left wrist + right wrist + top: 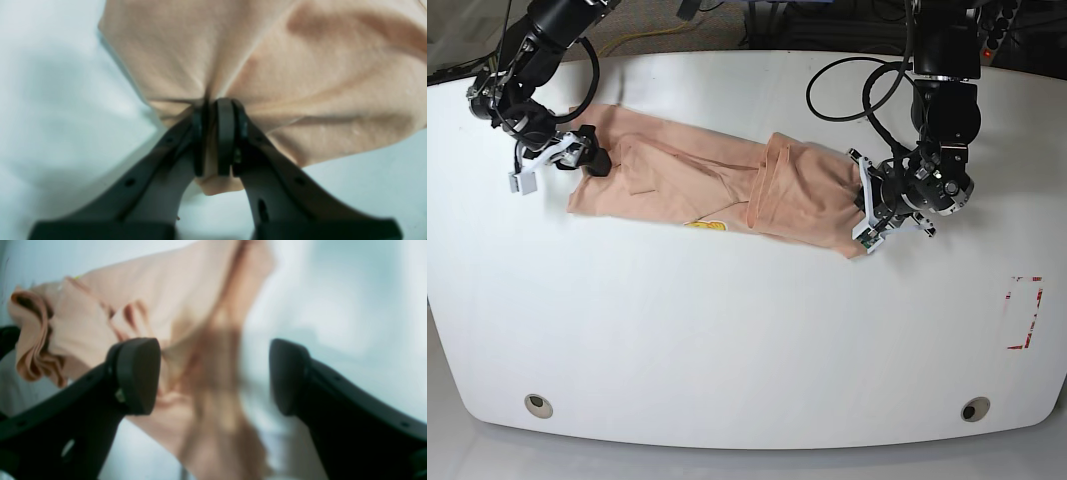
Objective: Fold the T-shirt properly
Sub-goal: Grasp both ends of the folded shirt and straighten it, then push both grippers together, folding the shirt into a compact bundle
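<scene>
Two black arms reached down from the top edge of the base view onto a white table (747, 340), one at each end of the T-shirt (717, 185), which lay stretched in a long crumpled band across the upper half of the frame. At the right of that view the left gripper (868, 212) sat low at the garment's right end, its arm dropping straight from above with a cable looping beside it. At the upper left, the right gripper (585, 155) hung at the shirt's left end, its arm bent in from the corner. A bit of yellow print (706, 225) showed at the shirt's lower edge, seen best from this view. The left wrist view showed what the overhead one could not: the left gripper (217, 133) had its jaws pressed together on a pinch of peach cloth (267, 66), folds radiating from the grip. In the right wrist view the right gripper (215, 376) stood with jaws wide apart, blurred fabric (150, 306) between and beyond them, nothing gripped.
</scene>
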{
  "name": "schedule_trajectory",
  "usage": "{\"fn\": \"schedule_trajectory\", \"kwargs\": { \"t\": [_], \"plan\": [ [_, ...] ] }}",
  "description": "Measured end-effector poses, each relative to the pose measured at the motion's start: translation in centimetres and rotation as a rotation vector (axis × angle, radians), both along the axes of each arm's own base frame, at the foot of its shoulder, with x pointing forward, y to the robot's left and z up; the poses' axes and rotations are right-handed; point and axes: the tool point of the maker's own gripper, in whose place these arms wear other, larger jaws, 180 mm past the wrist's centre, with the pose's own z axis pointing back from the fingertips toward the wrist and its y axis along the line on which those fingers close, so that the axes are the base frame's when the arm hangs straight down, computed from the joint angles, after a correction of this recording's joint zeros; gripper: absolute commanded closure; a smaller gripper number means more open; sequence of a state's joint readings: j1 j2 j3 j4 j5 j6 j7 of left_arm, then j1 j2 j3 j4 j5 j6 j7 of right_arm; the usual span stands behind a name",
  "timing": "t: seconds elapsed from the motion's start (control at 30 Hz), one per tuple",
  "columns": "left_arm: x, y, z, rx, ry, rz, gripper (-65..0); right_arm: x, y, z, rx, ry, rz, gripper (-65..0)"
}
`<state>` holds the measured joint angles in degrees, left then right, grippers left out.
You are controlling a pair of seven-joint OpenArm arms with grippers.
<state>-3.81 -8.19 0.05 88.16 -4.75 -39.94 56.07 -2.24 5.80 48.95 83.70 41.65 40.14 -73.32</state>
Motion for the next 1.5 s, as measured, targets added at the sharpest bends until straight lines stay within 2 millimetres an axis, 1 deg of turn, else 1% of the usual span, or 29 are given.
{"fn": "schedule_trajectory", "kwargs": {
  "t": [0.13, 0.23, 0.33, 0.43, 0.5, 0.53, 0.63, 0.67, 0.8, 0.87, 0.9, 0.97, 1.0, 1.03, 1.07, 1.13, 1.2, 1.23, 1.27, 1.3, 1.37, 1.4, 1.5],
  "plan": [
    [0.0, 0.0, 0.0, 0.001, 0.000, 0.000, -3.5, 0.9, 3.4, 0.1, 0.022, -0.008, 0.079, -48.8],
    [-0.1, 0.0, 0.0, 0.001, 0.001, 0.000, -3.5, 1.3, 4.3, 0.1, 0.048, -0.031, 0.065, -46.9],
    [-0.4, -0.1, -0.2, -0.005, 0.003, -0.001, -3.5, 1.5, 4.4, 0.2, 0.053, -0.047, 0.052, -34.4],
    [-0.4, -0.1, -0.2, -0.004, 0.002, -0.001, -3.5, 1.3, 4.2, -0.1, 0.041, -0.027, 0.051, -13.5],
    [-0.4, -0.1, -0.2, -0.005, 0.002, -0.001, -3.5, 0.9, 4.1, -0.5, 0.026, -0.003, 0.062, -1.4],
    [-0.4, -0.1, -0.2, -0.005, 0.002, -0.001, -3.5, 0.8, 4.0, -0.6, 0.023, 0.003, 0.066, 0.0],
    [-0.9, -0.3, -0.5, -0.011, 0.010, -0.001, -3.5, 1.0, 3.4, -0.2, 0.009, -0.002, 0.070, -0.2],
    [-1.0, -0.4, -0.5, -0.016, 0.009, -0.002, -3.5, 1.4, 3.0, 0.1, -0.001, -0.013, 0.071, -0.2],
    [-1.6, -1.5, -0.9, -0.032, 0.037, 0.001, -3.5, 1.8, 1.9, 0.7, -0.031, -0.002, 0.094, -0.2],
    [-1.9, -2.2, -1.2, -0.041, 0.054, 0.000, -3.5, 1.9, 1.5, 1.4, -0.062, -0.005, 0.105, -0.2],
    [-2.2, -2.6, -1.4, -0.048, 0.064, 0.000, -3.5, 2.0, 1.2, 1.8, -0.086, -0.009, 0.111, -0.2],
    [-2.6, -3.6, -1.6, -0.072, 0.073, -0.002, -3.5, 2.8, 0.7, 4.0, -0.151, -0.060, 0.120, -0.2],
    [-2.7, -4.2, -1.6, -0.086, 0.076, -0.002, -3.5, 2.9, 0.7, 4.7, -0.176, -0.069, 0.132, -0.2],
    [-2.9, -4.9, -1.7, -0.099, 0.081, -0.002, -3.5, 3.5, 1.1, 5.9, -0.208, -0.099, 0.157, -0.2],
    [-3.0, -5.4, -1.7, -0.110, 0.083, 0.001, -3.5, 3.9, 1.5, 6.7, -0.232, -0.115, 0.174, -0.2],
    [-3.0, -6.5, -1.8, -0.136, 0.091, 0.003, -3.5, 4.5, 3.1, 8.2, -0.269, -0.156, 0.229, -0.2],
    [-3.1, -8.2, -2.0, -0.184, 0.106, 0.000, -3.5, 5.3, 5.7, 9.8, -0.270, -0.230, 0.284, -0.2],
    [-3.1, -8.8, -2.0, -0.204, 0.111, -0.001, -3.5, 5.4, 7.4, 10.3, -0.273, -0.248, 0.329, -0.2],
    [-3.1, -9.4, -2.1, -0.220, 0.116, -0.001, -3.5, 5.5, 8.3, 10.5, -0.272, -0.260, 0.354, -0.2],
    [-3.2, -10.0, -2.1, -0.233, 0.123, -0.002, -3.5, 5.5, 10.1, 10.9, -0.242, -0.286, 0.392, -0.2],
    [-3.3, -11.0, -2.2, -0.263, 0.134, -0.003, -3.5, 5.6, 12.6, 11.3, -0.191, -0.317, 0.445, -0.2],
    [-3.4, -11.7, -2.2, -0.282, 0.140, -0.004, -3.5, 5.6, 13.4, 11.4, -0.178, -0.323, 0.460, -0.2],
    [-3.6, -12.5, -2.2, -0.303, 0.149, -0.006, -3.5, 5.5, 15.1, 11.5, -0.150, -0.333, 0.485, -0.2]
  ]
}}
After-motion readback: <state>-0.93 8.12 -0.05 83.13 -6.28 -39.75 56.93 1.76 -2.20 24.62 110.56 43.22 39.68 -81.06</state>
